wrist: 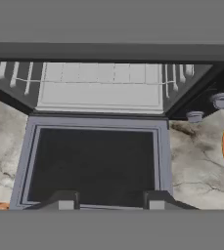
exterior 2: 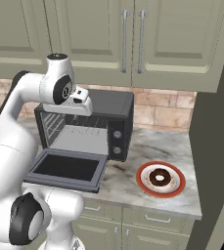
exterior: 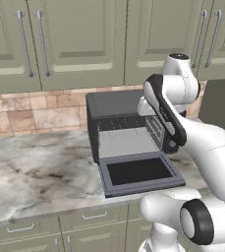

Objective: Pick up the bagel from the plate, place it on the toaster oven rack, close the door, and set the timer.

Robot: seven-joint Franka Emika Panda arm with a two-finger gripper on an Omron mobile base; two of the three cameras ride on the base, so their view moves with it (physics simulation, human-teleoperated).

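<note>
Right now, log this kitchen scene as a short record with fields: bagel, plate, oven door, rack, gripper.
bagel: lying on the plate, untouched
plate: on the counter, to the right of the toaster oven
door: dropped fully open, lying flat over the counter edge
toaster oven rack: bare, spanning the pale cavity
gripper: empty, above the open door, tilted forward and down toward the oven's opening
counter: marbled stone
</note>
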